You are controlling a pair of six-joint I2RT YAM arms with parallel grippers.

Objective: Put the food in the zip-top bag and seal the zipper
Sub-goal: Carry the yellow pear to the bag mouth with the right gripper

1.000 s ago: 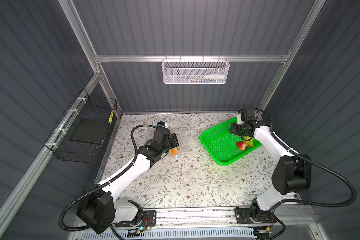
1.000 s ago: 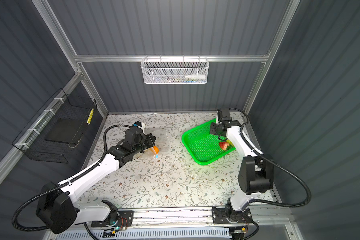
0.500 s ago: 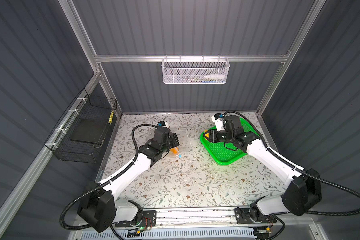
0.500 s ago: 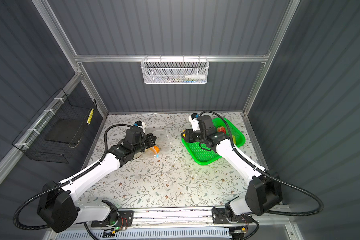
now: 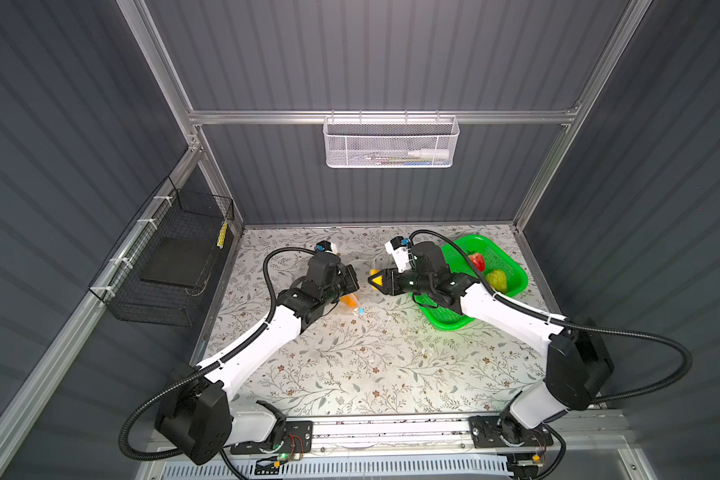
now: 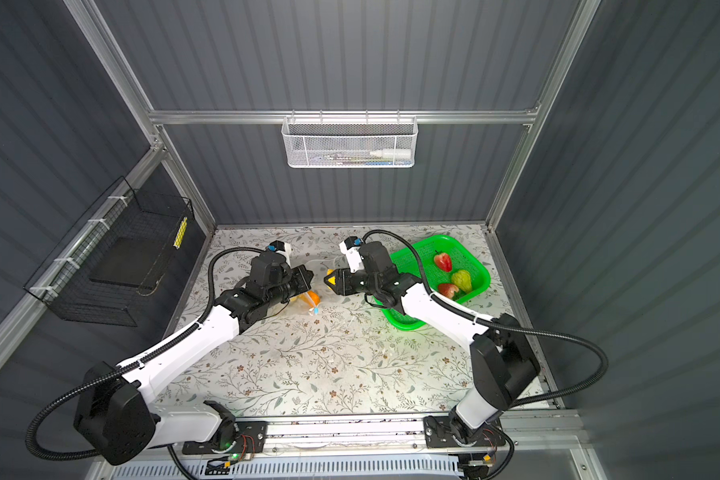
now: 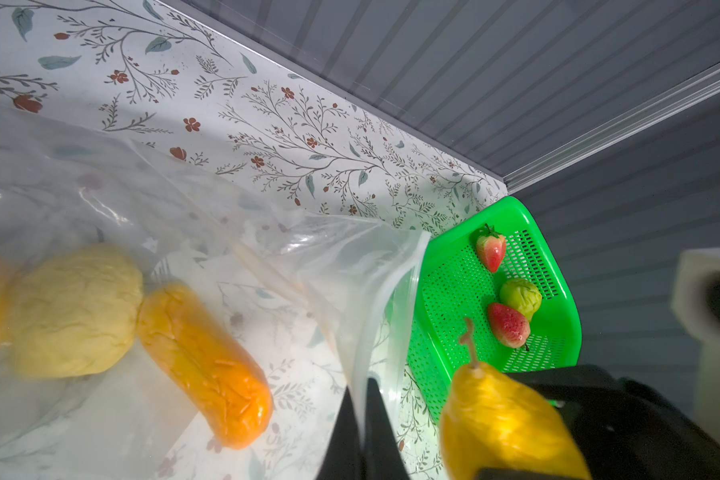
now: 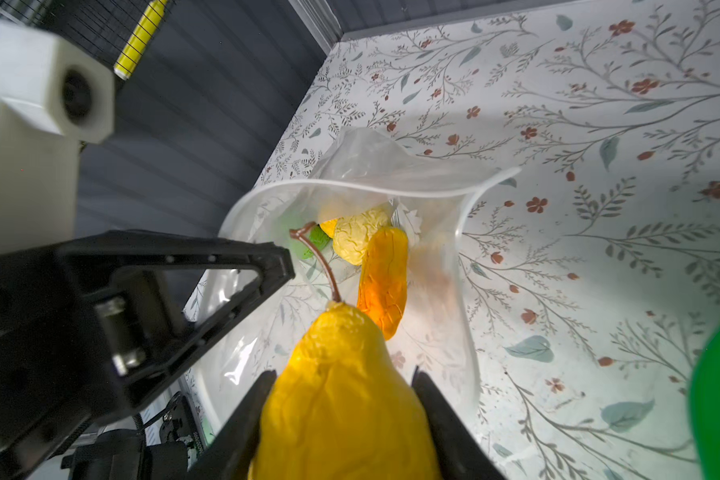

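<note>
Two arms meet mid-table now; the right gripper [image 5: 382, 283] has its jaws roughly half apart and clamped on the yellow pear [image 8: 341, 399], brown stem leading. A second ago that claw was over the far right end of the green basket [image 7: 449, 291]; it has swung left and now sits right at the mouth of the zip-top bag [image 8: 391, 166], so this looks like the drop-in coming up, one more piece nearly home. Opposite, the left gripper [image 7: 362, 399] has not budged; its jaws are pinched fully shut on the bag's upper rim, holding the mouth lifted.

The bag lies left of centre on the floral table [image 5: 350, 365], opening facing right; it is clear, crinkled plastic, its rim gaping in a wide hoop, with the small blue slider [image 5: 361, 311] at the near end, so the zipper is unsealed. Inside are an orange piece [image 7: 204, 361], a pale yellow lump [image 7: 75, 311] and something green [image 8: 314, 241]. Left in the basket: two strawberries [image 7: 491, 249] and a green bumpy fruit [image 7: 520, 293].
</note>
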